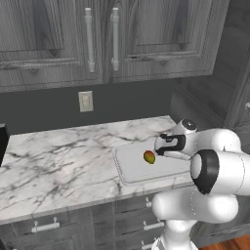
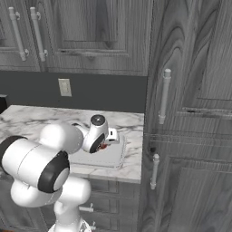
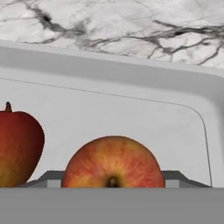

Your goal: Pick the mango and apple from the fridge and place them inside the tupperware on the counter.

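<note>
The jaws cannot be read: in the hand view the gripper's tips show close on both sides of the apple (image 3: 113,162), which sits right at the bottom edge, close to the camera, but whether the fingers clasp it or stand apart around it is impossible to tell. Beside it at the left edge stands the mango (image 3: 18,148), cut off by the frame, dark red with a stem on top and a yellow tinge low down; a gap of pale floor separates the two fruits. Both are inside the tupperware (image 3: 131,78), whose low rim and rounded corner run across behind them, with the marble counter (image 3: 109,22) beyond. From the left base view the gripper (image 1: 165,145) hangs over the container's right part, with the mango showing just left of it as a small yellow and red oval on the tray floor. From the right base view the hand covers most of the container, and only a sliver of red shows beneath it
</note>
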### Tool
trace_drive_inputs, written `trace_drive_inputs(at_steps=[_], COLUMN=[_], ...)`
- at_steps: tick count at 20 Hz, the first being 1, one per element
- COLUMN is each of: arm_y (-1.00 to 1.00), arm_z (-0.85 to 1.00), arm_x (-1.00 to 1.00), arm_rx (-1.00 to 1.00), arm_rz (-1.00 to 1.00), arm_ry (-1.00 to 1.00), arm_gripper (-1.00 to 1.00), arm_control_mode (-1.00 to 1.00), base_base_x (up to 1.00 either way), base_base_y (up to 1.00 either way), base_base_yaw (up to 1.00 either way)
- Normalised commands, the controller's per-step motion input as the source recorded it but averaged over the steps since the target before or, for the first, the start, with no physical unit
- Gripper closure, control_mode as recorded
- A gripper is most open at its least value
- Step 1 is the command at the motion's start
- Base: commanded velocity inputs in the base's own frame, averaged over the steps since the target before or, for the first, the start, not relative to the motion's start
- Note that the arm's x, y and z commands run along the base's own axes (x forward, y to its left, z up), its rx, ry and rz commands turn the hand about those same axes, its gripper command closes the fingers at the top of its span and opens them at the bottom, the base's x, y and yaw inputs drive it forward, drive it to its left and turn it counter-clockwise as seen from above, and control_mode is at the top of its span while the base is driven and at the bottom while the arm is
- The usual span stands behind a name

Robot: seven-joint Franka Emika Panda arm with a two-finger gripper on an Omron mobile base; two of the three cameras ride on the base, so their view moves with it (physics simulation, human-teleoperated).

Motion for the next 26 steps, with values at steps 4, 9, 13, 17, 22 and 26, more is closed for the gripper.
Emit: trace_drive_inputs(at_steps=[4, 9, 13, 17, 22, 26], arm_y=[0.0, 0.01, 0.0, 0.09, 0.41, 0.37], arm_z=[0.13, 0.0, 0.34, 0.51, 0.66, 1.0], arm_x=[-0.01, 0.2, -0.32, -1.0, -0.95, -0.69], arm_rx=[0.0, 0.0, 0.0, 0.0, -0.06, -0.1], arm_rz=[-0.01, 0.0, 0.0, 0.0, 0.0, 0.0], arm_ry=[0.03, 0.01, 0.0, 0.0, -0.03, -0.04], arm_gripper=[-1.0, -1.0, -1.0, -1.0, -1.0, -1.0], arm_control_mode=[-1.0, -1.0, -1.0, -1.0, -1.0, -1.0], base_base_x=[0.0, 0.0, 0.0, 0.0, 0.0, 0.0], base_base_y=[0.0, 0.0, 0.0, 0.0, 0.0, 0.0], base_base_yaw=[0.0, 0.0, 0.0, 0.0, 0.0, 0.0])
